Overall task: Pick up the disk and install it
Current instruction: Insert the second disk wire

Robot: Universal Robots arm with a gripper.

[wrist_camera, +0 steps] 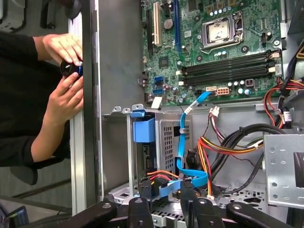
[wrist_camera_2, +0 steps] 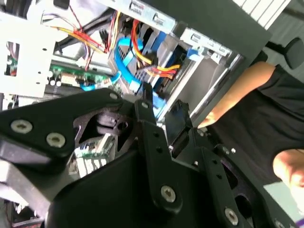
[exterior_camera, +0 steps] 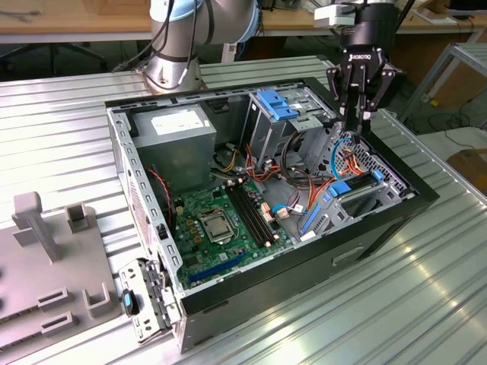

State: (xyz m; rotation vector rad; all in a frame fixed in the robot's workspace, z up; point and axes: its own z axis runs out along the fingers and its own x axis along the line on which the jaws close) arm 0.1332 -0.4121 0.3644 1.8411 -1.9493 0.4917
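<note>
My gripper hangs over the drive-bay corner of the open computer case, on the exterior view's right, just above a tangle of orange and blue cables. Its two black fingers stand a narrow gap apart with nothing held; a blue flat cable runs below that gap. The same small gap shows in the second wrist view. Below the gripper a dark slab with a blue edge strip, apparently the disk, lies in the bay, largely hidden by metal and wires.
The grey power-supply box and a silver cage with a blue latch fill the case's back. The green motherboard lies on its floor. A person's hands hold a small dark object by the case wall. A grey fixture stands outside.
</note>
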